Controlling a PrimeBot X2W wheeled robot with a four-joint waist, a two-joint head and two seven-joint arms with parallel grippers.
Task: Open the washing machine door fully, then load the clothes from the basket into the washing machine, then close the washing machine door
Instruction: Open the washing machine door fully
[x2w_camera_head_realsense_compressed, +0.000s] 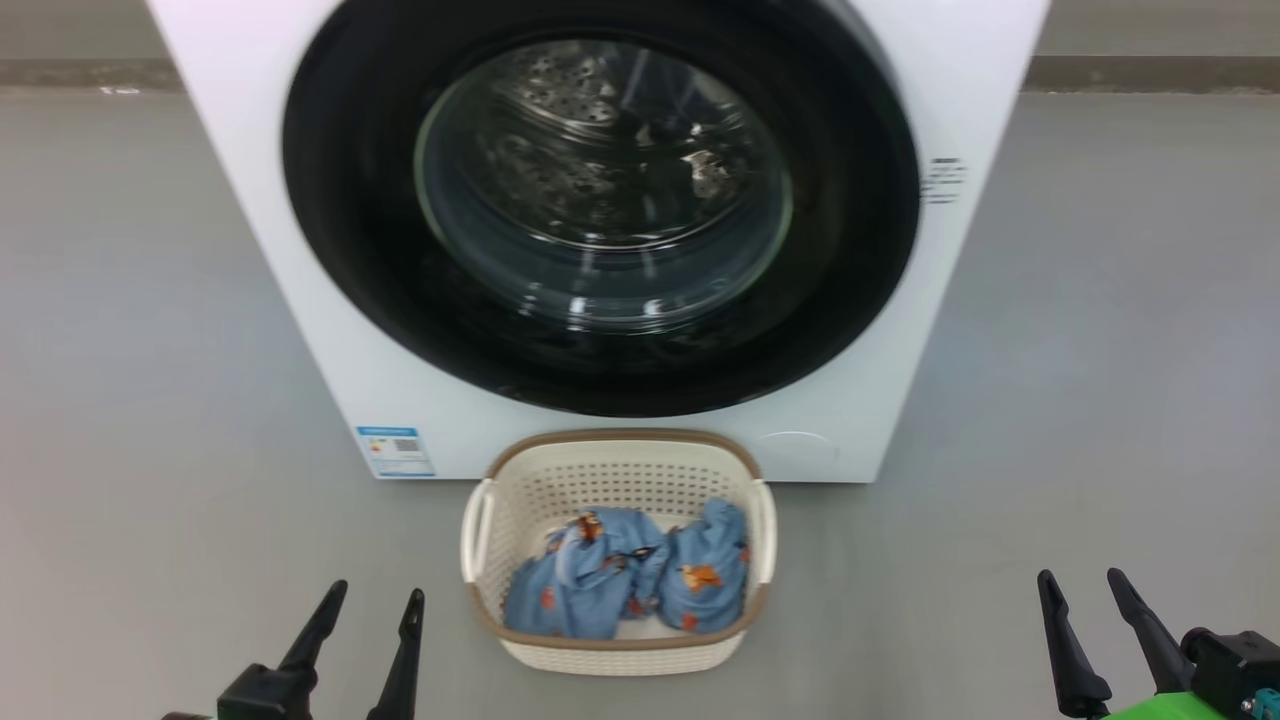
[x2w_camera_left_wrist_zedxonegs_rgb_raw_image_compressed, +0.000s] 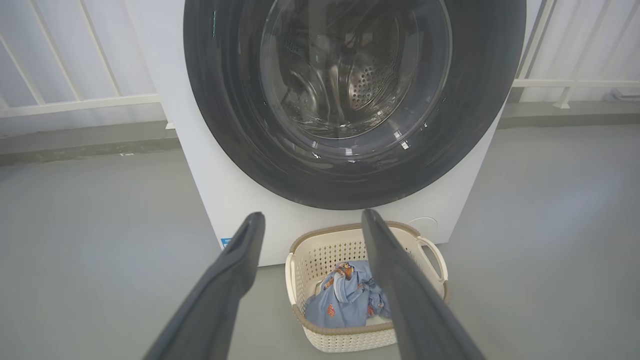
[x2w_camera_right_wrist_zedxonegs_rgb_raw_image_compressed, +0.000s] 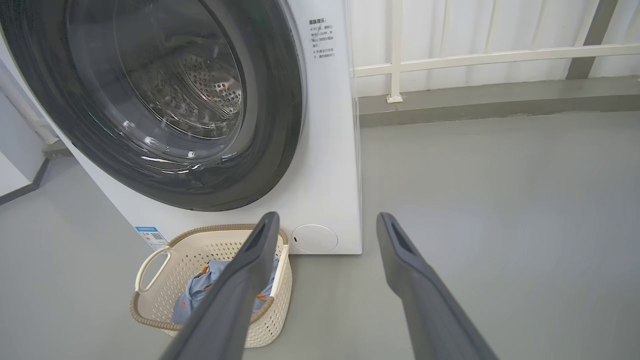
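Head view: the left fingers (x2w_camera_head_realsense_compressed: 318, 625) and right fingers (x2w_camera_head_realsense_compressed: 1065, 640) are spread wide, empty and touching nothing, on either side of the basket (x2w_camera_head_realsense_compressed: 620, 440). It stands just before the washing machine (x2w_camera_head_realsense_compressed: 260, 200) and holds the clothes (x2w_camera_head_realsense_compressed: 620, 570). The washing machine door (x2w_camera_head_realsense_compressed: 350, 230) is slightly ajar. Left wrist view: fingers apart, basket beyond them. Right wrist view: fingers apart, basket at lower left.

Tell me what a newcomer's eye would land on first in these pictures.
The big, glossy black washing machine door, slightly ajar, dominates the upper middle of the head view, set in the white washing machine. On the grey floor just in front sits the cream basket with the light blue clothes bunched inside. The left gripper and right gripper stand open and empty at the lower corners.
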